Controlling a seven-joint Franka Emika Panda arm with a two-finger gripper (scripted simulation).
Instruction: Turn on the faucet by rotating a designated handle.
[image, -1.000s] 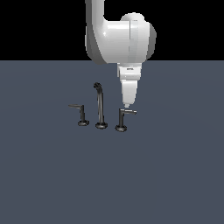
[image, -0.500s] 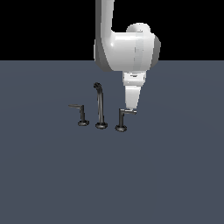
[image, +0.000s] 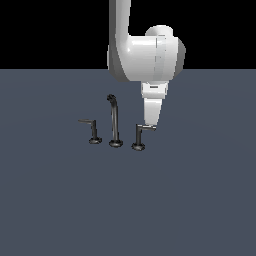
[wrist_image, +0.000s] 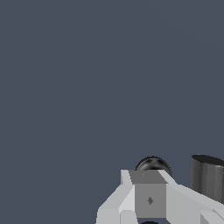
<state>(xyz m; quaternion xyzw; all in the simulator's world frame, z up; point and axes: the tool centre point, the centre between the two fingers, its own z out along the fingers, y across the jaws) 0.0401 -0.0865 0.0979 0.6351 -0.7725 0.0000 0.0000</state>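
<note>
The faucet (image: 115, 122) stands mid-scene in the exterior view as a tall gooseneck spout with a short L-shaped lever on each side. On the exterior view's right is the handle (image: 138, 136), a dark post whose lighter lever bar points right. My gripper (image: 150, 125) hangs tilted over it, its tip against the bar's bright end. The fingers taper to one point with no gap, so it looks shut with nothing held. In the wrist view the white fingers (wrist_image: 114, 204) fill the lower edge, with a dark round part (wrist_image: 152, 163) just beyond them.
The slimmer all-dark lever (image: 93, 131) stands on the exterior view's left of the spout. All three pieces sit on a flat grey-blue surface (image: 60, 200). A dark cylinder (wrist_image: 208, 177) shows beside the fingers in the wrist view.
The arm's bulky upper link has shifted toward the exterior view's right and the gripper now leans more. The lever bar looks unchanged, pointing right, with the tip staying at its end.
</note>
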